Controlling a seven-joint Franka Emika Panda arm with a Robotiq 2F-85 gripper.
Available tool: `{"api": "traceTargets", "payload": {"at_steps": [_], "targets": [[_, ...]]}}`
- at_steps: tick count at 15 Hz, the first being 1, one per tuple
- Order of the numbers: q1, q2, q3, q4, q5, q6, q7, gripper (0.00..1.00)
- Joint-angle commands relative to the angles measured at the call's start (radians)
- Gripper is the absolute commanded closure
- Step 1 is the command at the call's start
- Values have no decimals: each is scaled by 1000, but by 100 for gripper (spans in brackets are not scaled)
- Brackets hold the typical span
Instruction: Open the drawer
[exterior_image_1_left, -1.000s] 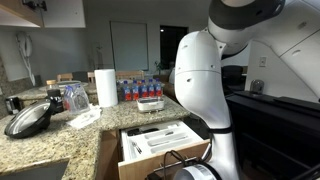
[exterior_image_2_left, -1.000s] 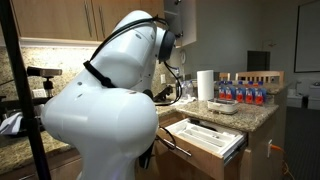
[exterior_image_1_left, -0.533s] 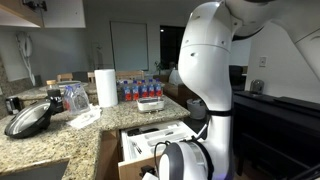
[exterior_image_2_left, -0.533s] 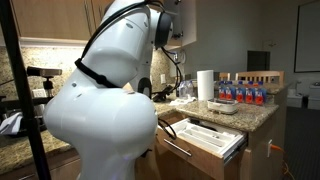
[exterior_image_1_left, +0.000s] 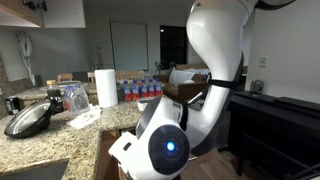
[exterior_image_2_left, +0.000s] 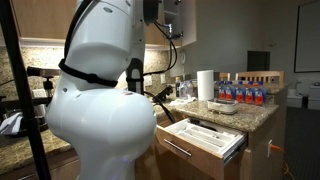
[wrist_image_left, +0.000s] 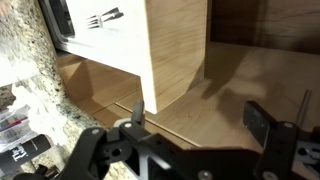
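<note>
Clearly the drawer stands pulled out from under the granite counter in an exterior view. Its light-wood front faces the room, w/ the silver bar handle running along it. A white divided tray sits inside, open to view from above.

In the wrist view the gripper sits at the bottom edge w/ its jaws spread wide and nothing between them. Its dark fingers are well apart. The drawer shows ahead of it as a light-wood box. The white tray is at top left, w/ metal forks lying in it. Speckled counter stone runs down the left side. No contact between the pincer and the wood or the handle can be seen; the handle isn't in this view.

The white arm fills much of both exterior views, so the pincer itself is hidden there, and the drawer is mostly covered by the arm in an exterior view. One joint w/ a blue light sits right in front of that spot.

On the counter stand a paper towel roll and a row of bottles just beside it, w/ a dark pan nearer the cam. The roll and bottles also show behind the drawer in an exterior view.
</note>
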Motion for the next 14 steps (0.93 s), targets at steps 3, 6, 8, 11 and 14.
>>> {"api": "traceTargets", "payload": {"at_steps": [3, 6, 8, 11, 14], "targets": [[8, -156, -78, -10, 251, 156, -177, 0], [10, -190, -160, -20, 415, 242, -361, 0], [13, -180, -207, -29, 587, 259, -509, 0], [-29, -159, -193, -15, 836, 232, -737, 0], [31, -139, -249, 7, 1061, 210, -915, 0]]}}
